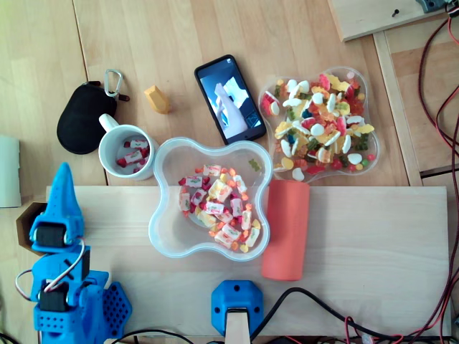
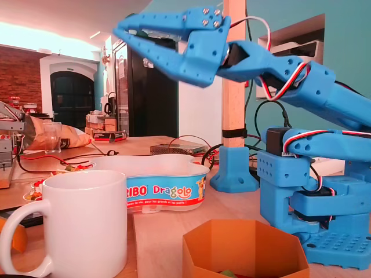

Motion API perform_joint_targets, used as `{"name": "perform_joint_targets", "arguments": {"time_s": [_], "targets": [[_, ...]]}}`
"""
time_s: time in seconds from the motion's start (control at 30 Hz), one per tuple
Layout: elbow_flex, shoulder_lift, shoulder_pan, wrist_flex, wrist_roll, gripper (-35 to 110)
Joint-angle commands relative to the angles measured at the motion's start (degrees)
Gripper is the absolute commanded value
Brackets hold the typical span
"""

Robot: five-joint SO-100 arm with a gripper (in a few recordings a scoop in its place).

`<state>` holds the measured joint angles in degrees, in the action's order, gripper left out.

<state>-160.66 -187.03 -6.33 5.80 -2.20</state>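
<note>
An orange six-sided cardboard box (image 2: 243,246) sits nearest the lens in the fixed view, something green just visible inside it. Beside it stands a glossy white mug (image 2: 87,226), which the overhead view shows holding a few red-wrapped sweets. The blue plastic gripper (image 2: 124,29) hangs in the air above, its pointed jaws closed together and empty. From overhead its tip lies just left of the mug, near but not touching it. Past the mug is a clear, lobed plastic tub (image 1: 165,172) (its label reads "Dragolo"), part-filled with wrapped sweets. A smooth orange-red roll (image 1: 287,229) lies along its right side. Farther back a second clear tray (image 1: 374,147) is heaped with mixed gummies, next to a dark phone (image 1: 229,97), a yellow block (image 1: 156,99) and a black pouch (image 1: 79,122).
</note>
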Motion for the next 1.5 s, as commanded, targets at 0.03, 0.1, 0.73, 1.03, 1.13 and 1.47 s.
{"name": "perform_joint_targets", "arguments": {"time_s": [0.03,0.1,0.73,1.03,1.13,1.47], "targets": [[10.11,3.60,0.09,3.43,-0.62,1],[17.05,9.14,0.18,7.21,-0.62,2],[76.03,63.19,-14.15,56.87,-0.18,0],[74.53,75.23,-26.98,60.21,8.35,0],[75.06,79.01,-29.27,60.29,14.68,1],[74.97,90.70,-34.37,59.94,24.79,8]]}}
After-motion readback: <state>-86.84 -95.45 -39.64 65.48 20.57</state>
